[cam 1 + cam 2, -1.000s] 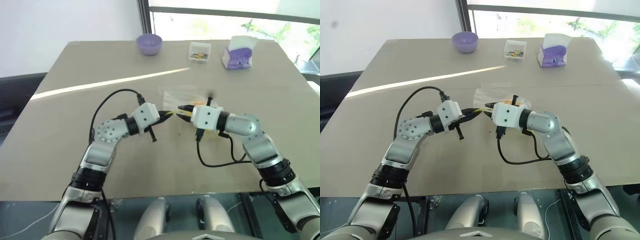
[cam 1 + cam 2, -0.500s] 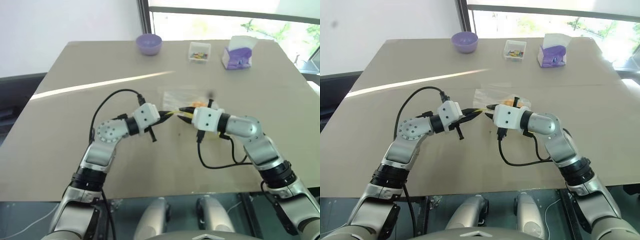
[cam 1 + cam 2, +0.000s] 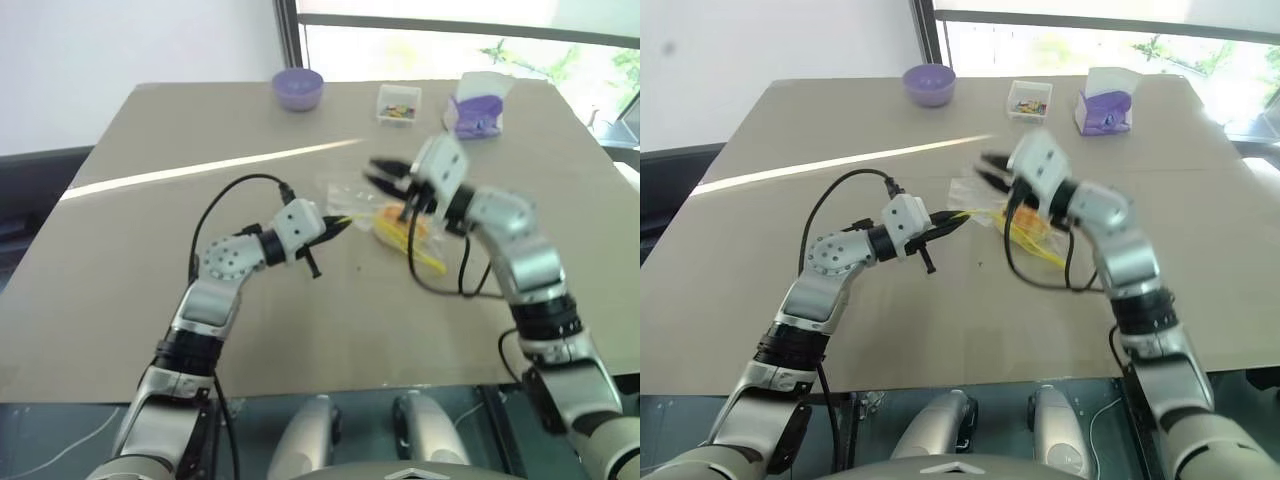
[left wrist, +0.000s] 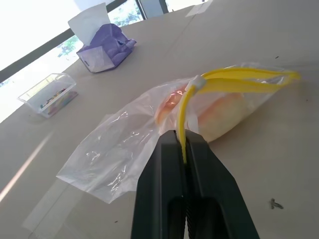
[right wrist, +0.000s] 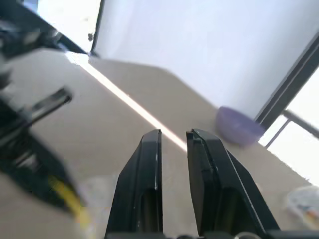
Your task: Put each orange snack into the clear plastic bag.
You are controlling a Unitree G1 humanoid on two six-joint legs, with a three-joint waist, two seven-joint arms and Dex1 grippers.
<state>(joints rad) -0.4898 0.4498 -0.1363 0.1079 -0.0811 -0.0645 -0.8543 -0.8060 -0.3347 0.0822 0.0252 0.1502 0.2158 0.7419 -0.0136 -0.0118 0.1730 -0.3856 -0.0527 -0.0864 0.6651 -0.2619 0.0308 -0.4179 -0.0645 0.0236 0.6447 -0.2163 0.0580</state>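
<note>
The left pincer [image 4: 185,149] is pressed together on the yellow seal strip [image 4: 234,82] of the bag [image 3: 385,210], which lies on the surface [image 3: 150,280] in front of the robot; its job, I judge, is to hold that edge steady and a little raised so the mouth does not collapse. Inside the bag, just past the strip, sits at least one orange snack [image 4: 172,105]; how many I cannot tell. Beyond and above it, the right pincer [image 3: 378,177] hangs empty, its fingers [image 5: 144,199] a narrow gap apart and pinching nothing. Farther off stand a clear box [image 3: 399,103], a purple carton [image 3: 478,108] and a bowl [image 3: 298,88]. If snacks remain, the right should look there.
</note>
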